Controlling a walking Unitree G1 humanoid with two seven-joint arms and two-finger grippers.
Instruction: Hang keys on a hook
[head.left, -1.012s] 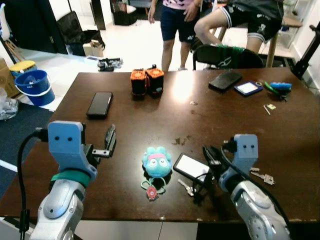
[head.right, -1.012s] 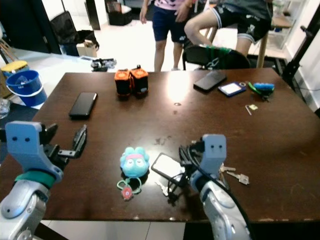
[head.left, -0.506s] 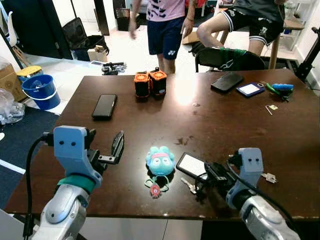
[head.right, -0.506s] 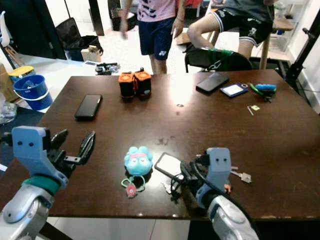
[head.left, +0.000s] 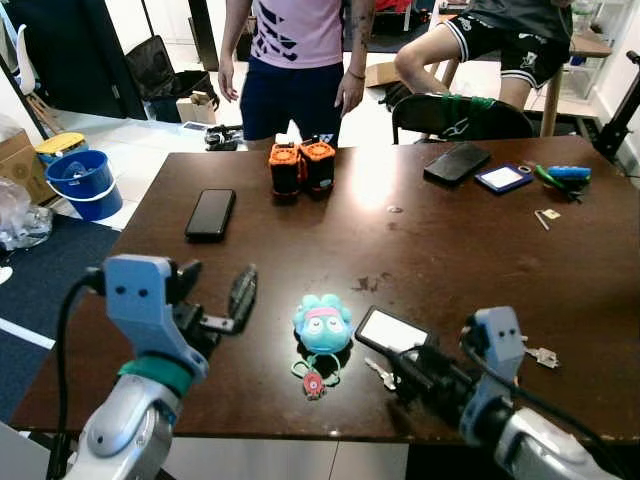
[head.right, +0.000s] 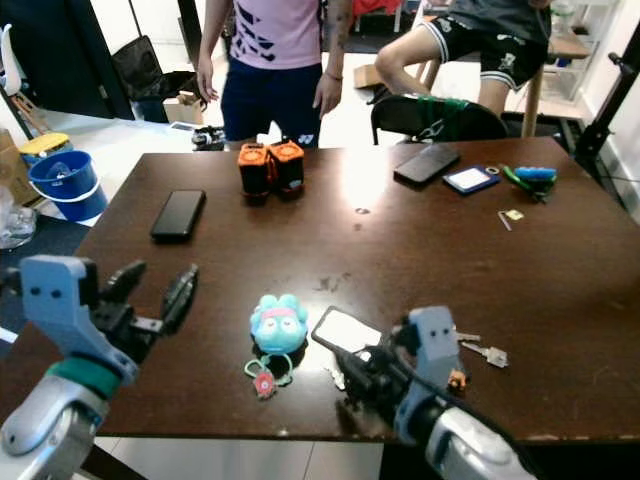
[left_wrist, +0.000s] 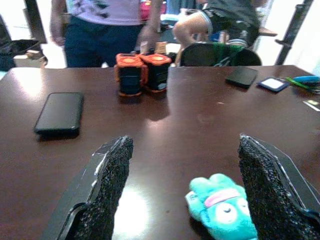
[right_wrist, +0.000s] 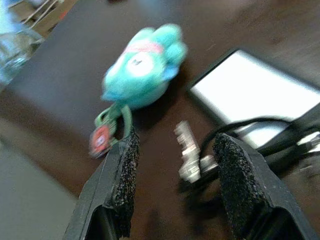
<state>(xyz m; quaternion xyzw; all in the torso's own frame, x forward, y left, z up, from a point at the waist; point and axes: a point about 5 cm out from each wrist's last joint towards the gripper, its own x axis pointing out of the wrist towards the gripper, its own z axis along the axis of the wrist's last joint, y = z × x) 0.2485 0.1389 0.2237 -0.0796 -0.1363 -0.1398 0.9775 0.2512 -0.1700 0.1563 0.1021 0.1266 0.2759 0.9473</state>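
1. Right claw (right_wrist: 172, 175): over the last second it has swung down and back toward the near edge of the table (head.left: 450, 250). It now lies low, fingers spread wide and empty, with the keys (right_wrist: 187, 152) framed between its pads in the wrist view. No contact is visible.

2. Keys: they lie flat on the table, just beside the near corner of a white card holder (head.left: 392, 330) and to the right of a teal plush toy (head.left: 322, 323). A second key set (head.left: 541, 355) lies farther right, beside the right forearm.

3. Left claw (head.left: 225, 300): it has kept about the same height and moved inward. It hovers above the table left of the plush toy, fingers wide, holding nothing.

4. Background: a person in a pink shirt (head.left: 300, 40) has stepped up to the far edge of the table.

5. Task meaning: judged as pre-grasp alignment. The keys are not yet lifted, and I cannot make out any hook.
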